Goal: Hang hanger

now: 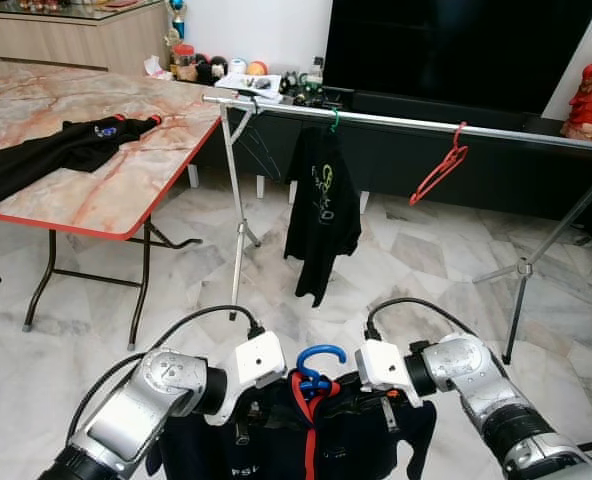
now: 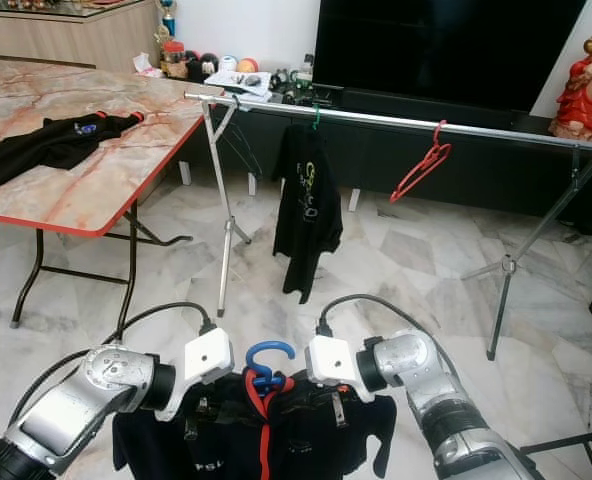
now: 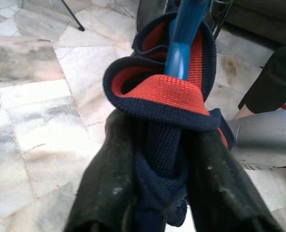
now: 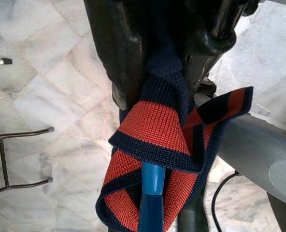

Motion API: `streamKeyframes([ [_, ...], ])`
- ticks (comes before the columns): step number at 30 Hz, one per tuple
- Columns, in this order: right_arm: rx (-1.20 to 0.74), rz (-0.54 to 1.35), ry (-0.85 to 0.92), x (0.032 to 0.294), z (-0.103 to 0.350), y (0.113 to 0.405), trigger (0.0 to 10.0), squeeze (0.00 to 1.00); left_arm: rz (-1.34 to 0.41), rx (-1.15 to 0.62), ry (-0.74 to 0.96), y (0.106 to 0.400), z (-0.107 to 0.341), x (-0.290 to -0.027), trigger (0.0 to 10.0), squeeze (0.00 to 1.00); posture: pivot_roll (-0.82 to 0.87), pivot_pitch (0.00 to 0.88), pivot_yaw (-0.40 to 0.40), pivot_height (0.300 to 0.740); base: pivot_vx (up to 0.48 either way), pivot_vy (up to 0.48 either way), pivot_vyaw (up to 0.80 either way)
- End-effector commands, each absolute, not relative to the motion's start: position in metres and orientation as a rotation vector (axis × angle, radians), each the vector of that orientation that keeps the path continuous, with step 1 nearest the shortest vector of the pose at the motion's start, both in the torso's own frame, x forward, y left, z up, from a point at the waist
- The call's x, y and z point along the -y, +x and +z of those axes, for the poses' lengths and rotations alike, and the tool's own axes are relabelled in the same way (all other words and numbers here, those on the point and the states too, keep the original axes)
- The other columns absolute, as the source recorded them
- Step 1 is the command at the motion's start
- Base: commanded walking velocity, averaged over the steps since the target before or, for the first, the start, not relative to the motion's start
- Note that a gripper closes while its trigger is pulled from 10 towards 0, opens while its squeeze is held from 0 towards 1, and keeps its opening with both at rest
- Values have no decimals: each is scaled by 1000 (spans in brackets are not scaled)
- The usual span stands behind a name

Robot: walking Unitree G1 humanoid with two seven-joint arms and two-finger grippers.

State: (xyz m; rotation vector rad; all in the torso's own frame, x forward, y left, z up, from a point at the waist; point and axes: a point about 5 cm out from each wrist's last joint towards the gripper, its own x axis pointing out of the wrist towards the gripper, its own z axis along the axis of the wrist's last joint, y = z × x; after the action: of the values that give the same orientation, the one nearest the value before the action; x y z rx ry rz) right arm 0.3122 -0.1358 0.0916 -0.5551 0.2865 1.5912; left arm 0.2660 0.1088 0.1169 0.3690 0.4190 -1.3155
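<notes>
A navy shirt (image 1: 311, 435) with a red-lined collar (image 3: 162, 92) hangs on a blue hanger, whose hook (image 1: 319, 358) sticks up between my two wrists, low in front of me. My left gripper (image 3: 155, 140) is shut on the navy cloth just below the collar. From the other side, my right gripper (image 4: 164, 82) pinches the same collar cloth, with the blue hanger neck (image 4: 151, 200) beyond it. Ahead, a metal clothes rail (image 1: 406, 122) spans the room, well above and beyond the hook. The hanger's arms are hidden inside the shirt.
On the rail hang a black shirt (image 1: 321, 205) and a bare red hanger (image 1: 438, 172). A marble-top folding table (image 1: 96, 190) with a black garment (image 1: 46, 150) stands to the left. Behind the rail are a large TV (image 1: 456, 45) and a low cabinet.
</notes>
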Motion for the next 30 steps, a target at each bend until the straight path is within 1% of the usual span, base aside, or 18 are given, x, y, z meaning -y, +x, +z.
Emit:
streamKeyframes([
  [1,-171,1550,-562,131,115,324,0,0,-1360,-415,379,262,119,-102,0,0,185,23,-80,740,0,0,0],
  [21,-166,1525,-581,131,118,328,0,0,-1373,-431,384,261,120,-101,0,0,185,24,-78,740,0,0,0],
  [22,-165,1521,-584,131,118,328,4627,0,-1373,-431,383,261,120,-101,0,0,185,24,-78,740,0,0,0],
  [23,-165,1518,-587,131,118,328,4627,0,-1373,-431,383,261,120,-101,0,0,185,24,-78,740,0,0,0],
  [24,-171,1518,-587,131,118,328,10000,0,-1374,-431,381,261,120,-101,0,0,184,24,-79,740,0,0,0],
  [25,-175,1519,-587,132,117,328,10000,0,-1374,-431,380,261,120,-101,0,0,184,24,-79,740,0,0,0],
  [26,-186,1513,-578,132,117,329,10000,35,-1374,-430,379,261,120,-101,0,0,184,23,-79,740,0,0,0],
  [27,-185,1512,-576,132,117,329,10000,412,-1373,-430,378,261,120,-101,0,0,184,24,-80,740,0,0,0],
  [28,-191,1521,-570,133,118,329,10000,1000,-1373,-429,378,261,120,-101,0,0,184,24,-80,740,0,0,0],
  [30,-195,1530,-568,133,119,329,10000,1000,-1372,-428,377,261,120,-101,0,0,184,24,-80,740,0,0,0],
])
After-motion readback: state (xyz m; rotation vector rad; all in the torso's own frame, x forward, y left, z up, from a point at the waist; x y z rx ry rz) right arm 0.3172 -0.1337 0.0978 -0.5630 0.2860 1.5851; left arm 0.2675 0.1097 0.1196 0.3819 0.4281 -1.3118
